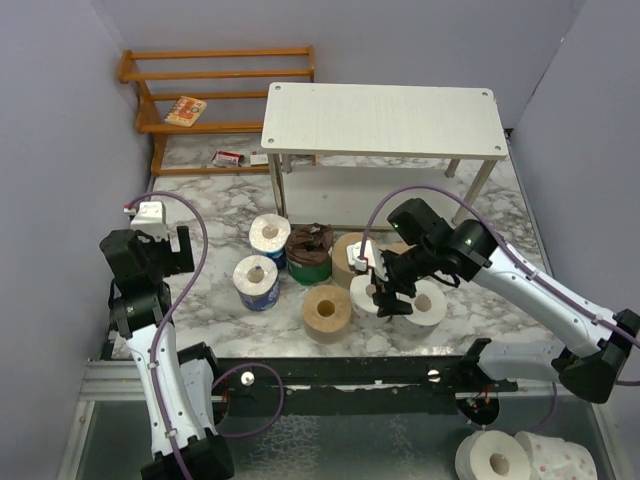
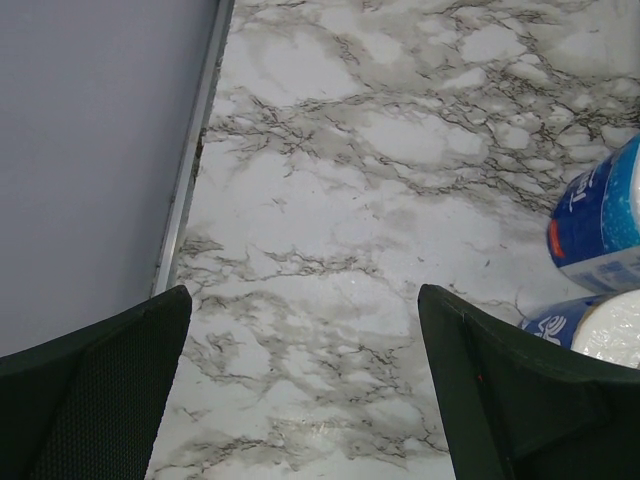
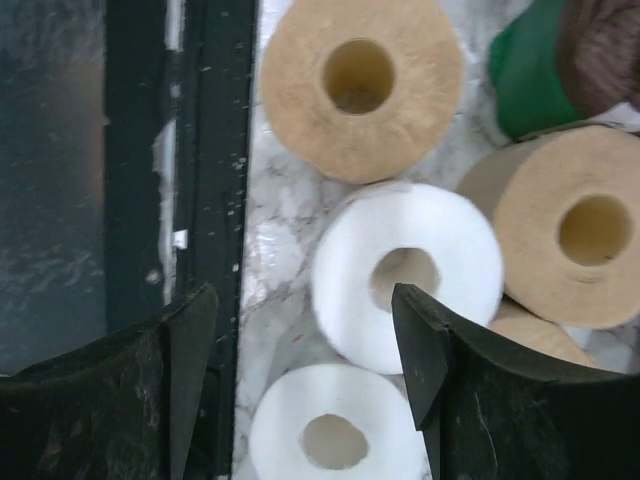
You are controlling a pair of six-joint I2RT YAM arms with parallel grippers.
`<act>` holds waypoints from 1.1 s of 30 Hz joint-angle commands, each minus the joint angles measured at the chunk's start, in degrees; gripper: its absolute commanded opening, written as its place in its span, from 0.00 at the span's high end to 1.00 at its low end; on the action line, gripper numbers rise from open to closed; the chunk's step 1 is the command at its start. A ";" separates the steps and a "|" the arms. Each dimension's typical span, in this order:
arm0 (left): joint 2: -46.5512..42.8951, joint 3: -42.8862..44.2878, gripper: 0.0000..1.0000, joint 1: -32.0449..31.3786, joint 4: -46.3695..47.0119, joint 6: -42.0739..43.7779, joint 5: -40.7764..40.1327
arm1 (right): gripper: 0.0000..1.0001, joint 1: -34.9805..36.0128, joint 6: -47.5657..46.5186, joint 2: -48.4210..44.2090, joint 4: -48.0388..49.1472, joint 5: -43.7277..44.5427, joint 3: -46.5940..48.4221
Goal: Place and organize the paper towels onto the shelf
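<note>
The pale wood shelf stands at the back with nothing on it. Rolls stand in a cluster on the marble floor: two blue-wrapped, one dark brown with a green band, tan ones and two white. My right gripper is open just above the white rolls, holding nothing. My left gripper is open and empty over bare floor, with the blue rolls to its right.
An orange slatted rack stands at the back left with a small packet on it. A black frame rail runs along the near edge beside the white rolls. Two more white rolls lie below the table at the near right. A grey wall is close on the left.
</note>
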 commanded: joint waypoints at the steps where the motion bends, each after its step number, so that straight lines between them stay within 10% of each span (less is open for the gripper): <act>1: -0.37 -0.07 0.01 1.81 0.98 -0.59 -0.88 | 0.29 0.43 2.08 -4.01 12.08 9.44 -4.48; 33: -0.72 0.20 0.01 3.49 -0.29 1.04 3.75 | 0.40 5.12 4.30 0.23 21.12 18.30 -16.26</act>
